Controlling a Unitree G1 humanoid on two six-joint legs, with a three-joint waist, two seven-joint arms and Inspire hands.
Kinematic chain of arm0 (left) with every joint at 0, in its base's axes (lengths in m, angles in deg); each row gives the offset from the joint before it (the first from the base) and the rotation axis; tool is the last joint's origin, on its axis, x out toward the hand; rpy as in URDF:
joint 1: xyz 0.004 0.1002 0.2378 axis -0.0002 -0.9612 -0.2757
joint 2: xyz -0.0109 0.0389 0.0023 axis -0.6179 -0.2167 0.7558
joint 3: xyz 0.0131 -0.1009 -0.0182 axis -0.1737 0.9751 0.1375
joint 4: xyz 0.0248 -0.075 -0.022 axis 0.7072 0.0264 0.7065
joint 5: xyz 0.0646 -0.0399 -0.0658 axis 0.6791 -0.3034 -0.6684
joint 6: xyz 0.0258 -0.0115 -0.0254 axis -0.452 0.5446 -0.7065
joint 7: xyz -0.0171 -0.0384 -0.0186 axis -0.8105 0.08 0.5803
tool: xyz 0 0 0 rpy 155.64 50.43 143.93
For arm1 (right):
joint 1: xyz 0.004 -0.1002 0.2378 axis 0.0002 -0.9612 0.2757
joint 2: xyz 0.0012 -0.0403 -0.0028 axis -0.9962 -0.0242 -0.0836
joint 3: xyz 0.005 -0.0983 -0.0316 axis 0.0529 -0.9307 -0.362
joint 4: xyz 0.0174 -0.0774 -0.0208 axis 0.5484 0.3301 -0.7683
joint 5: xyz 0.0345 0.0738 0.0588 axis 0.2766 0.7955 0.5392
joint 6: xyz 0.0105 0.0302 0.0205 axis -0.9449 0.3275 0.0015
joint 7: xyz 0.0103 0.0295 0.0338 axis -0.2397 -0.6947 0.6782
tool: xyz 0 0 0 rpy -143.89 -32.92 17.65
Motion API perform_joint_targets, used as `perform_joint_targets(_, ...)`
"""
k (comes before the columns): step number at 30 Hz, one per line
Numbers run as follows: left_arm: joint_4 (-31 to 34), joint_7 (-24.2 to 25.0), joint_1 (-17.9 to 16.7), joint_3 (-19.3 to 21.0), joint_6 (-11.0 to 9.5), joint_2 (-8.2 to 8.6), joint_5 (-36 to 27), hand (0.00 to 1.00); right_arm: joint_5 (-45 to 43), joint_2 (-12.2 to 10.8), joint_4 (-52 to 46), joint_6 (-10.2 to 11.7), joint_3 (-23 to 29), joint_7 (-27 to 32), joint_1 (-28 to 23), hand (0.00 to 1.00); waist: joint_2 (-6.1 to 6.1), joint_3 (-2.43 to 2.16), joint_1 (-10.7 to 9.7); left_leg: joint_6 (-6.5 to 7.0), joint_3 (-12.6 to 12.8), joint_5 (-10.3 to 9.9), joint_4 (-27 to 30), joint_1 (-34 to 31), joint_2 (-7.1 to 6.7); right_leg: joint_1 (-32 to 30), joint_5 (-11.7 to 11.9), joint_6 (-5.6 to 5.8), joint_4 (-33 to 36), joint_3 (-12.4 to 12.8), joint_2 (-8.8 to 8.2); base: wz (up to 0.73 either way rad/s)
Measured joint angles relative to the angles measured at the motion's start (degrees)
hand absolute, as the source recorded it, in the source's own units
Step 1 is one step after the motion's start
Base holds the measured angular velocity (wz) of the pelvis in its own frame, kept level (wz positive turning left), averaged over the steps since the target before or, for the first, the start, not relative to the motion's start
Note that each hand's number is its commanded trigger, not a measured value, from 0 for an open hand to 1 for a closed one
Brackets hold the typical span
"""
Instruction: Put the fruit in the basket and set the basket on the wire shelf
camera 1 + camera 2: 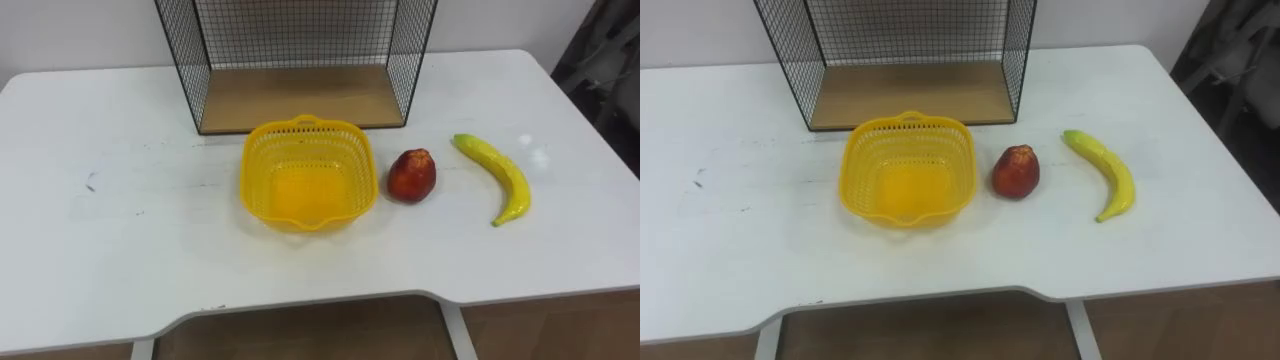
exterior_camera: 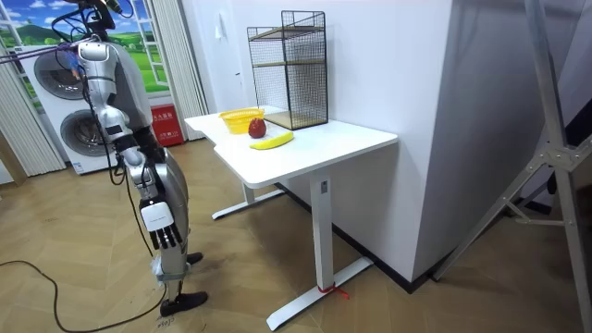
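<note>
**A:** What stands about, and is anything in the way?

**B:** A white table (image 1: pixel 100 230) carries everything; at its far edge stands the wire shelf (image 1: pixel 300 40), black mesh on the sides, its open front facing the robot, a wooden board (image 1: pixel 300 95) as its lowest level; just before that front sits the yellow basket (image 1: pixel 250 190), upright, its rear rim close to the board but apart from it.

**A:** And the fruit?

**B:** Both pieces lie on the table outside the basket; the red fruit (image 1: pixel 411 175) is just beside the basket's right wall, and the banana (image 1: pixel 497 172) lies further right, apart from it (curved, its stem end toward the shelf).

**A:** The hand?

**B:** In the room view the robot stands at the table's near end; its right hand (image 2: pixel 159 227) hangs low at its side, well apart from the table and touching none of these things; it is open.

**A:** Any writing?

**B:** Behind the robot are two stacked washing machines (image 2: pixel 79 120) and a pale curtain (image 2: pixel 190 65); between them a red sign (image 2: pixel 165 117) bears white print, too small to read.
</note>
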Motion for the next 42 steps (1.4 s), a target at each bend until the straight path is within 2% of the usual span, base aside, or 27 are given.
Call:
perform_joint_targets(12,0.05,-0.22,0.28,-0.13,-0.03,-0.02,0.04,0.00,1.57,0.11,0.33,0.08,0.03,1.83,-0.02,0.00,0.73,-0.03,-0.16,0.00,0.04,0.00,-0.23,0.17,0.00,-0.01,0.00,0.00,0.06,0.15,0.00,0.00)
perform_joint_targets(20,0.00,-1.81,0.55,1.35,-0.12,0.03,-0.01,0.00,9.64,0.19,2.76,0.60,0.68,3.80,0.04,0.00,0.73,-0.04,-0.08,0.00,0.08,0.00,-0.68,0.20,-0.04,-0.13,0.00,0.00,-0.21,0.23,0.00,0.00)
perform_joint_targets(24,0.05,-3.02,0.43,2.59,-0.19,0.06,-0.03,0.00,19.85,-0.29,2.46,0.95,3.66,5.68,-0.02,0.00,0.24,-0.04,-0.22,0.00,0.16,0.00,-0.86,0.28,-0.06,-0.16,0.00,0.00,0.06,0.47,0.01,-0.01)
perform_joint_targets(28,-0.01,-3.69,0.30,5.31,-2.00,0.29,-0.14,0.00,31.83,-0.21,2.44,3.33,8.69,6.56,0.47,0.00,-0.12,-0.08,-0.40,0.00,0.38,0.00,-1.06,0.19,-0.06,-0.64,-0.01,0.01,-0.04,0.73,0.03,-0.04)
perform_joint_targets(31,-0.18,-5.09,-0.37,6.81,-3.47,0.24,-2.11,0.00,39.84,-0.04,1.85,4.08,13.46,8.49,1.16,0.00,-0.51,-0.19,-0.47,0.00,0.76,0.00,-1.12,0.23,-0.06,-0.81,-0.01,0.01,0.24,0.92,-0.01,-0.05)
perform_joint_targets(33,-0.17,-5.66,-0.69,7.98,-3.64,0.23,-2.66,0.00,43.34,0.07,0.13,4.38,15.35,10.23,1.41,0.00,-0.74,-0.23,-0.50,0.00,0.93,0.00,-1.12,0.22,-0.07,-0.90,-0.01,0.02,0.37,0.98,-0.09,-0.02)
perform_joint_targets(37,0.03,-6.77,-1.35,8.66,-3.97,0.11,-6.07,0.00,46.20,0.44,-4.32,5.37,18.64,14.91,2.41,0.00,-1.00,-0.24,-1.29,0.00,0.94,0.00,-0.99,0.16,-0.06,-0.91,-0.01,0.02,0.36,1.03,-0.08,0.00)
perform_joint_targets(42,0.08,-7.56,-1.88,8.65,-5.00,0.03,-6.11,0.00,47.21,0.32,-15.99,7.11,22.61,23.36,2.73,0.00,-1.10,-0.21,-1.97,0.01,0.99,0.01,-1.12,0.27,-0.10,-1.02,-0.03,0.04,0.51,1.05,-0.09,0.00)
